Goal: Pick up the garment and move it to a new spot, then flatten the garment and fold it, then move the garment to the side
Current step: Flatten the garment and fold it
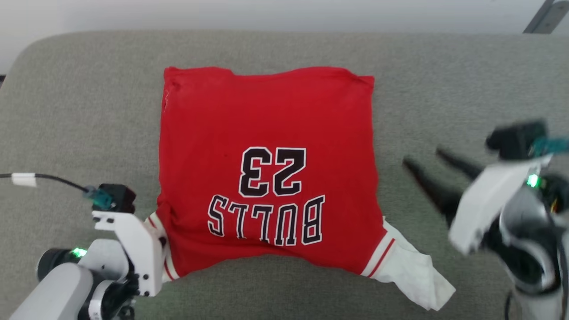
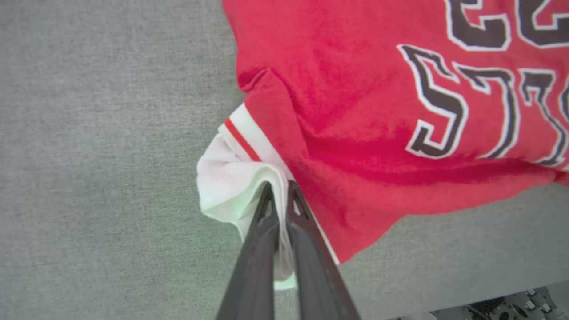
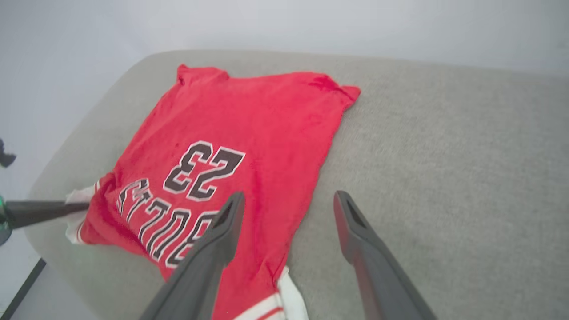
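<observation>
Here we see the garment (image 1: 266, 133) lying spread across the grey fabric tabletop (image 1: 444, 80), roughly in its middle. Its black lettering (image 1: 266, 195) reads BULLS and 23 upside down from the head view. The far edge lies fairly straight, while the near edge bunches a little. At the near right corner a striped band (image 1: 378, 255) shows, and the white lining (image 1: 413, 275) spills out past it onto the tabletop.

Our left hand (image 2: 278, 191) is at the near left corner. Its fingers are pressed together on a fold of white lining just beside the red-striped band there, and red cloth touches them on one side.

Our right hand (image 1: 423, 157) hangs off to the right of the garment, blurred in the head view. Its two fingers are spread wide with nothing between them. In its wrist view the right edge of the garment lies under one finger and bare tabletop under the other.

A dark cable (image 1: 53, 178) with a white tag runs in from the left toward the left wrist. A pale wall (image 1: 266, 13) rises behind the tabletop, with a grey strut (image 1: 549, 15) in the far right corner.
</observation>
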You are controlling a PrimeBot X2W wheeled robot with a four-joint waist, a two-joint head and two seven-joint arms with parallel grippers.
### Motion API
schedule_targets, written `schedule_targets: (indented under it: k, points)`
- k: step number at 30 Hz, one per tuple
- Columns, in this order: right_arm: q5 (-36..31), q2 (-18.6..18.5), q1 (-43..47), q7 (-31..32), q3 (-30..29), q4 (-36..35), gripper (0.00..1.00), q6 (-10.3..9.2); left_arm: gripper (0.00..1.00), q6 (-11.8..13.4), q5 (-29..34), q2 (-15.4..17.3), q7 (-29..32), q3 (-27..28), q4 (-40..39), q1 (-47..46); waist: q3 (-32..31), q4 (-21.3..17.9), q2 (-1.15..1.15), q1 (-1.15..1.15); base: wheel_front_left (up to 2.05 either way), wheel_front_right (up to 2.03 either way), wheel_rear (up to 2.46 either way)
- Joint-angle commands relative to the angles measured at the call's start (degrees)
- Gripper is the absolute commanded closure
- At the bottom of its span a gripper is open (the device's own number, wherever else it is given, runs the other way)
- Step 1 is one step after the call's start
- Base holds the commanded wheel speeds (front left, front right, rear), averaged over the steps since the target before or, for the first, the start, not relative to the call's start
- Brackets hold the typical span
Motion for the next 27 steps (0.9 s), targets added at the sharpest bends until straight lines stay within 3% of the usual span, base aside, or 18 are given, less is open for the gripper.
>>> schedule_targets:
  k: [1,6,13,21,27]
  points:
    - [-0.3,0.5,-0.9,-0.5,-0.3,0.5,0.0,0.01,1.0,-0.3,0.5,-0.2,-0.4,-0.2,0.2,-0.8,0.7,0.7,0.0,0.0,0.0,0.0,0.0]
    - [-4.1,2.8,-12.1,-4.1,-2.8,11.5,0.0,0.01,1.0,-1.9,1.4,-2.2,-1.1,-1.6,1.9,-3.8,3.0,2.7,0.0,0.0,0.0,0.0,0.0]
    - [-7.7,1.5,-27.1,-6.6,-4.1,32.4,0.0,0.01,1.0,-4.4,2.6,-5.6,-1.9,-4.1,5.1,-8.7,5.9,6.6,0.0,0.0,0.0,0.0,0.0]
    - [-9.7,0.6,-39.7,-3.3,-5.1,55.1,0.0,0.01,1.0,-7.2,3.1,-9.7,-3.1,-6.6,9.1,-13.1,8.4,11.1,0.0,0.0,0.0,0.0,0.0]
    - [-12.1,1.3,-42.5,1.7,-7.6,68.6,0.0,0.0,1.0,-8.6,2.7,-11.5,-3.9,-7.4,12.1,-14.4,8.8,12.9,0.0,0.0,0.0,0.0,0.0]
